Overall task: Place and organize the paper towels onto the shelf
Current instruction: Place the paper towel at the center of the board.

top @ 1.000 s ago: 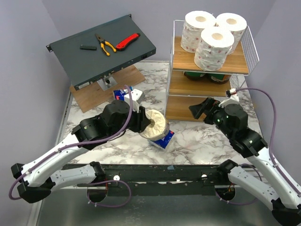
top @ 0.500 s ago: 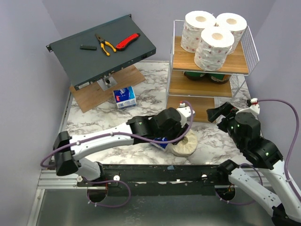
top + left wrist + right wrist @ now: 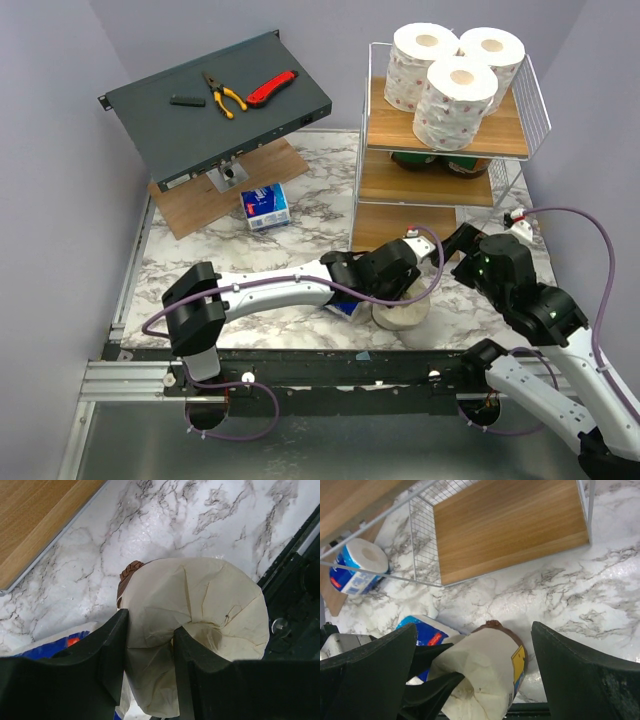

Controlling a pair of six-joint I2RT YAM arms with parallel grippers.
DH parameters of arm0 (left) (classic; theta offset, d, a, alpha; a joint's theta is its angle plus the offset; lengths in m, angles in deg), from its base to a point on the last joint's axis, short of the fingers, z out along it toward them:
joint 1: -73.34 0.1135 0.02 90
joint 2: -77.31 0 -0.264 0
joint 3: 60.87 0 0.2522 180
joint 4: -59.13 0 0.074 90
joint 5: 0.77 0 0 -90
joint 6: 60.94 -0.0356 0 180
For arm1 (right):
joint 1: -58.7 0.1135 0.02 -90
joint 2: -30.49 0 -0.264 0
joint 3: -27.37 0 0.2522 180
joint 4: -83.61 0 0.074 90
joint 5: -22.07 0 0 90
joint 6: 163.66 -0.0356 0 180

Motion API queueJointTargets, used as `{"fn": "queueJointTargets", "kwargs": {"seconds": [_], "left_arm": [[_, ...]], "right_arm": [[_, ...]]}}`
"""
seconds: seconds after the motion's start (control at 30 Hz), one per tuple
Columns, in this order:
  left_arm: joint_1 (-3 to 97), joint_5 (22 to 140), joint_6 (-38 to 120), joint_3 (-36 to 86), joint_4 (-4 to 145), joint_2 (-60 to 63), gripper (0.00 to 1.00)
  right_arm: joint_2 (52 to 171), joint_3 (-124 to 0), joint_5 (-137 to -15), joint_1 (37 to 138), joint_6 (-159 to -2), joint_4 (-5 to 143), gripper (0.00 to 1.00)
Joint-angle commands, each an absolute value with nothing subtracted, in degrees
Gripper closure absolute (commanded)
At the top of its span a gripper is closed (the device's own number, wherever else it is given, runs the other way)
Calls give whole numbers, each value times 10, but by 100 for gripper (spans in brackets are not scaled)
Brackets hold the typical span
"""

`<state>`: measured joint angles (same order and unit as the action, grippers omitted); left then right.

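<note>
Atop the shelf (image 3: 378, 118), white rolls (image 3: 455, 95), maybe green ones (image 3: 440, 160) beneath; left claw (image 3: 150, 630) pinches cream roll (image 3: 215, 605), right claw (image 3: 475, 630) gapes.

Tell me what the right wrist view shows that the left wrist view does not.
Only the right wrist view: the wire mesh side of the shelf, a blue-and-white wrapped roll beyond it, the yellow label on the cream roll, and the open right gripper. Closer in the left wrist view: the roll's wrinkled end, a fold pinched in the left gripper. Both: the cream roll, the marble table and the blue pack beside the roll.
</note>
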<state>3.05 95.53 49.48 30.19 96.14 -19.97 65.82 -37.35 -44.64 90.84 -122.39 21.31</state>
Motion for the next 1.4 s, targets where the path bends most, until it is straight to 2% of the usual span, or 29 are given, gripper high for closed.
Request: {"fn": "queueJointTargets", "kwargs": {"seconds": [0.0,0.23,0.4,0.47,0.67,0.77,0.87,1.13,1.37], "left_arm": [[27,983,500,298,908,-212,92],[28,987,500,296,906,-199,53],[28,1008,506,279,915,-165,35],[27,1016,506,267,916,-149,31],[28,1037,532,228,944,-79,29],[27,1073,554,185,944,-13,29],[31,1122,575,140,943,48,30],[85,1169,651,39,902,171,30],[121,1164,657,12,883,199,31]], "right_arm": [[670,-364,-466,908,-1243,190,0],[663,-356,-456,908,-1267,175,0],[661,-355,-451,908,-1280,163,0],[661,-351,-452,908,-1288,160,0],[675,-325,-492,907,-1292,167,0],[707,-311,-553,907,-1265,185,0],[743,-306,-609,908,-1240,189,5],[754,-313,-615,908,-1210,141,10],[767,-305,-635,907,-1198,122,17]]}}
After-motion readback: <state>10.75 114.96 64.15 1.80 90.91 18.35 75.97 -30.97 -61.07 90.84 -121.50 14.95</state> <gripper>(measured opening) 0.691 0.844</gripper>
